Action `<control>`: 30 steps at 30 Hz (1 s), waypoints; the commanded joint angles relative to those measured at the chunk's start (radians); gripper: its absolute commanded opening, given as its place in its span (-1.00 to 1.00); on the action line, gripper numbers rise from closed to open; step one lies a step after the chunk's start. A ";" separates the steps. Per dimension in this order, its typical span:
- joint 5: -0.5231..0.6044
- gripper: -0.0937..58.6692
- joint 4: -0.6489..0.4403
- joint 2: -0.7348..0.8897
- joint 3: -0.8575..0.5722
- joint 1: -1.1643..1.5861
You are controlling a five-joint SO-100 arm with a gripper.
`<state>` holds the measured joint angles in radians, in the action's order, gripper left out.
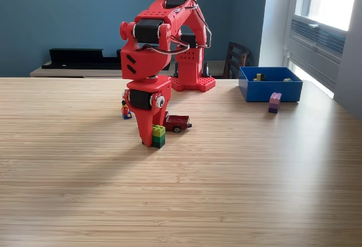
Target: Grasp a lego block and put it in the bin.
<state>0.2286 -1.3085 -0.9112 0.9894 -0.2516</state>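
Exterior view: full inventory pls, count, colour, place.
Table: 1, light wood grain, fills the foreground.
Green block stack: 1, lime over dark green, centre, between the gripper jaws.
Toy car: 1, dark red, just behind the stack.
Minifigure: 1, red top, to the view's left of the arm.
Purple block: 1, pink-purple, in front of the bin.
Bin: 1, blue, the view's right rear; small pieces inside, unclear.
Chair: 1, dark, behind the table.
Arm: 1, red, centre rear.
Gripper: 1, red, down around the stack; closure unclear.
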 commanded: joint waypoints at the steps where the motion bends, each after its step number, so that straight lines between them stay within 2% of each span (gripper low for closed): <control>1: -0.041 -1.00 -0.054 -0.029 -0.018 0.008; 5: -0.091 -1.00 -0.207 -0.075 -0.141 0.043; 10: -0.137 -1.00 -0.302 -0.264 -0.153 0.150; 15: -0.169 -1.00 -0.373 -0.463 -0.071 0.336; 21: -0.242 -1.00 -0.382 -0.672 0.103 0.649; 25: -0.321 -1.00 -0.382 -0.750 0.189 0.862; 30: -0.396 -1.00 -0.405 -0.761 0.247 1.126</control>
<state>-0.1227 -1.6889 -1.5601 1.2349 0.6964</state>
